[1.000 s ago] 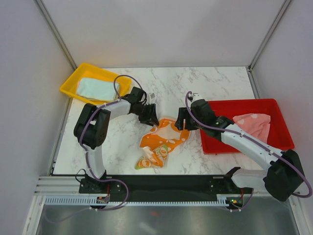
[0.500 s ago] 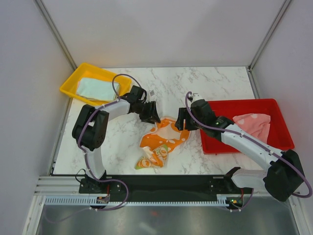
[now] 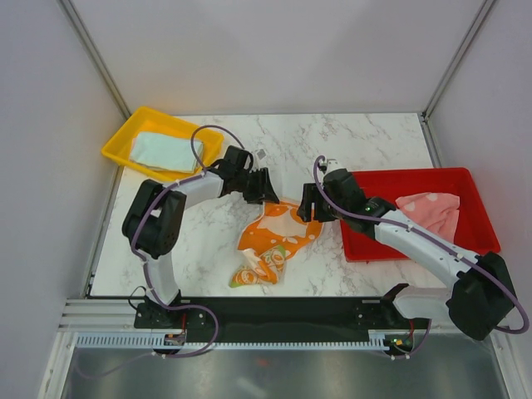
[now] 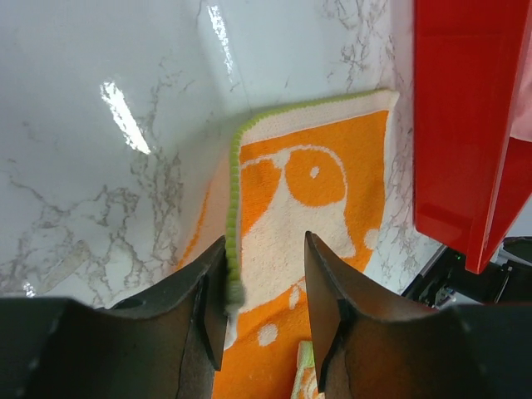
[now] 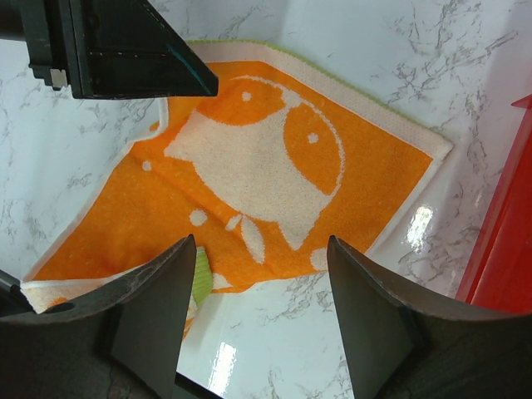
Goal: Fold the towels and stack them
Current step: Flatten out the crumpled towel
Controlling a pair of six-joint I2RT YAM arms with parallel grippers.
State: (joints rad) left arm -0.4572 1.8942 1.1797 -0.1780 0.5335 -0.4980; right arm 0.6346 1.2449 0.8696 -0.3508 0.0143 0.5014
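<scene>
A cream and orange printed towel [image 3: 273, 237] lies crumpled on the marble table between the arms. In the left wrist view the towel [image 4: 307, 191] has a green hem that rises beside my left finger [image 4: 208, 299]. My left gripper [image 3: 264, 193] [image 4: 264, 249] is open at the towel's far left edge, with the hem touching one finger. My right gripper [image 3: 306, 206] [image 5: 261, 245] is open wide, high over the towel's right part. A pink dotted towel [image 3: 432, 212] lies in the red tray [image 3: 370, 237]. A mint towel [image 3: 162, 151] lies folded in the yellow tray [image 3: 123, 133].
The red tray [image 4: 465, 125] stands just right of the towel, and its edge [image 5: 511, 249] is close to my right gripper. The yellow tray stands at the far left corner. Grey walls enclose the table on three sides.
My left gripper has shifted slightly right and away, along the towel's far edge. The right arm and the towel have hardly moved.
</scene>
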